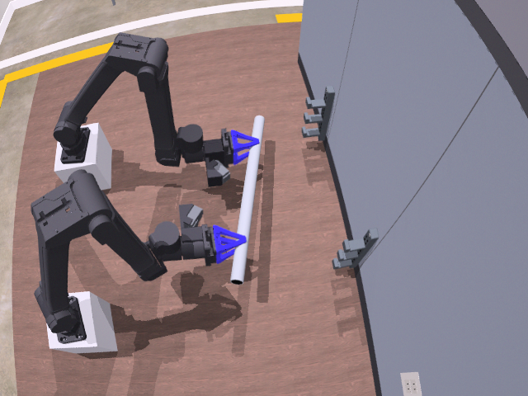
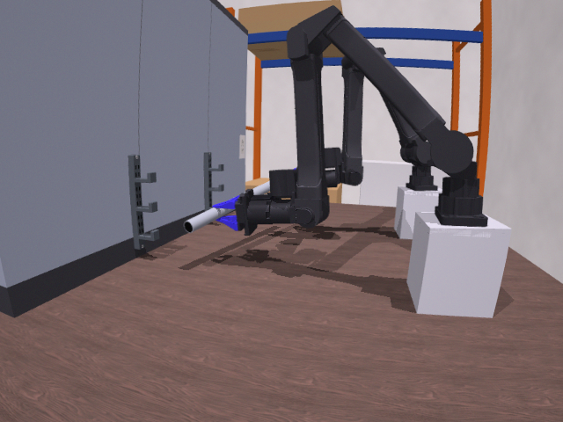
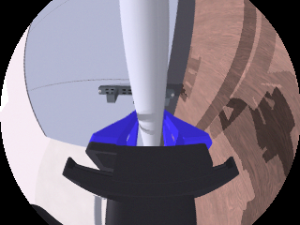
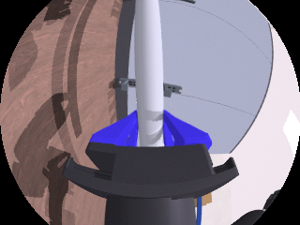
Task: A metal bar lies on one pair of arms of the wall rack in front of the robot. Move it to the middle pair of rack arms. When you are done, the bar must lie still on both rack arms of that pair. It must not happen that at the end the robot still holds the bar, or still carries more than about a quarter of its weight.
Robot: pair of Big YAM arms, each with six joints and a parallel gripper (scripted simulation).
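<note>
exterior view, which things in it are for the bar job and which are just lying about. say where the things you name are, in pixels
For the job:
- metal bar point(image 1: 249, 191) point(image 2: 202, 220) point(image 3: 144, 47) point(image 4: 149, 56)
- wall rack point(image 1: 328, 115) point(image 2: 135, 200) point(image 3: 124, 89) point(image 4: 175, 89)
- left gripper point(image 1: 257, 141) point(image 2: 218, 213) point(image 3: 151, 117)
- right gripper point(image 1: 245, 239) point(image 2: 296, 169) point(image 4: 151, 117)

Not part of it:
- upper cardboard box point(image 2: 286, 18)
- orange and blue shelving point(image 2: 486, 90)
- wall outlet point(image 1: 410, 377) point(image 2: 242, 146)

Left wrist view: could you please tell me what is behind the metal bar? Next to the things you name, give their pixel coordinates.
Parts of a rack upright point(image 1: 329, 108) point(image 2: 133, 200) point(image 3: 104, 89) show on either side of the bar point(image 1: 249, 187) point(image 2: 204, 220) point(image 3: 142, 56) point(image 4: 149, 56), against the grey wall point(image 1: 405, 170) point(image 2: 68, 136) point(image 3: 70, 56) point(image 4: 211, 56). The bar hides the upright's middle stretch.
</note>
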